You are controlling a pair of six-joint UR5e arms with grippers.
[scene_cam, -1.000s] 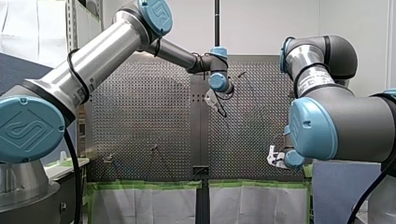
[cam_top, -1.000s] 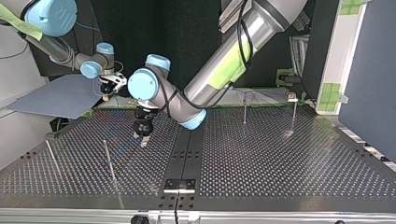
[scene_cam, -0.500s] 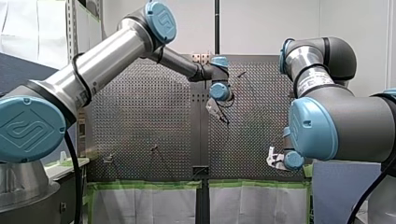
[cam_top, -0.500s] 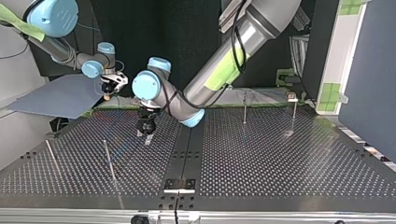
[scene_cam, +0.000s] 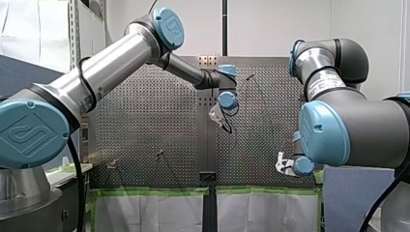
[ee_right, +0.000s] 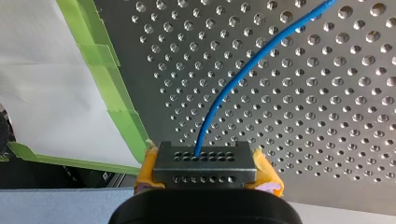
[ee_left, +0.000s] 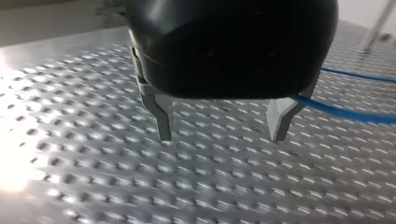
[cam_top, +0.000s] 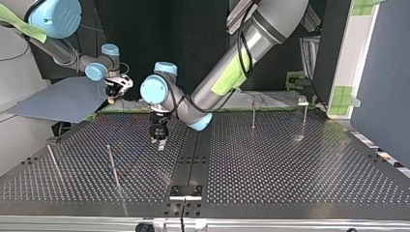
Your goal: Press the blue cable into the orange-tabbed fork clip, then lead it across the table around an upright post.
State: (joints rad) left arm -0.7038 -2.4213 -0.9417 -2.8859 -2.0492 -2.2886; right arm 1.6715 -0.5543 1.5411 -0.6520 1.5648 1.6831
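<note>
The blue cable (ee_right: pixel 243 79) runs over the perforated table (ee_right: pixel 327 116) and ends in a black block (ee_right: pixel 204 163). My right gripper (ee_right: pixel 205 170), with yellow pads, is shut on that block at the table's taped edge. It also shows in the top view as my right gripper (cam_top: pixel 113 94), at the far left. My left gripper (ee_left: pixel 222 135) hovers just above the plate with its metal fingers (ee_left: pixel 163 123) open and nothing between them. The cable (ee_left: pixel 355 114) passes beside one finger. In the top view my left gripper (cam_top: pixel 159 142) points down near the dark middle strip. I see no orange-tabbed clip.
Thin upright posts stand on the table: one post (cam_top: pixel 112 164) and another post (cam_top: pixel 53 162) at the top view's left, a further post (cam_top: pixel 253 111) and a last post (cam_top: pixel 304 116) at the back right. Green tape (ee_right: pixel 116 107) lines the table's edge.
My left gripper has moved toward the top view's right, nearer the dark middle strip, still open. My right gripper has stayed in place on the block.
</note>
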